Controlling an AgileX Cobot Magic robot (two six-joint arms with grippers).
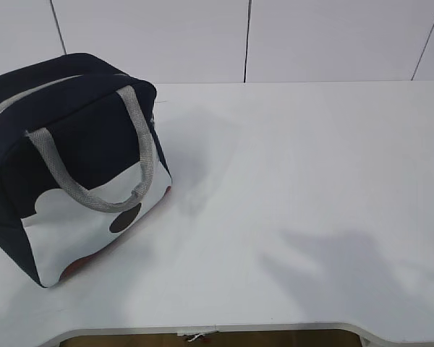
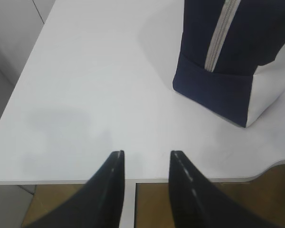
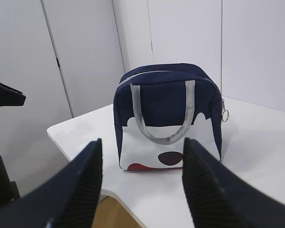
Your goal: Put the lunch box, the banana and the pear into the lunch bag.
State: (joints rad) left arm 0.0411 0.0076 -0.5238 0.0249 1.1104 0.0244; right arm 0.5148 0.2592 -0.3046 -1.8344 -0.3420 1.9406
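The navy lunch bag [image 1: 72, 144] stands upright at the table's left, its grey zipper [image 1: 14, 101] running over the top and looking closed. In the left wrist view the lunch bag [image 2: 228, 47] sits at upper right, and my left gripper [image 2: 146, 153] hovers open over the table's front edge with nothing between its fingers. In the right wrist view my right gripper [image 3: 142, 141] stands partly open and empty, facing the lunch bag [image 3: 168, 95] from some distance. Neither gripper appears in the exterior view. The lunch box, the banana and the pear are out of view.
The white table [image 1: 311, 181] stretches to the right of the bag, with arm shadows near its front right. A grey wall with panel seams stands behind it. Part of the other arm [image 3: 4, 95] shows at the left edge of the right wrist view.
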